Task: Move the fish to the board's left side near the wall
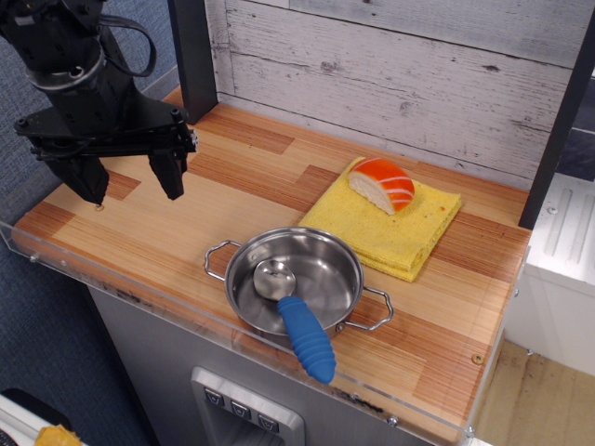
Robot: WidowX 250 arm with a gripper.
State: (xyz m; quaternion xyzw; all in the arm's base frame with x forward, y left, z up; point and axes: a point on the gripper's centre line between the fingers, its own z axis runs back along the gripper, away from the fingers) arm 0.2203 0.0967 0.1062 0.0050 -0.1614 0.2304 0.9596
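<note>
The fish (pixel 383 184), a small orange toy salmon sushi with white stripes over a cream base, lies on a yellow cloth (pixel 386 223) at the back right of the board (pixel 223 200). The board is a wooden tabletop of light and reddish-brown strips with a clear acrylic rim. My black gripper (pixel 132 186) hangs over the board's left end, far left of the fish. Its two fingers (pixel 169 175) point down, spread wide apart, with nothing between them.
A steel pot (pixel 296 279) with two wire handles stands at the front middle, holding a spoon with a blue handle (pixel 305 336) that sticks out over the front rim. A whitewashed plank wall (pixel 400 74) runs along the back. A dark post (pixel 193 56) stands at the back left.
</note>
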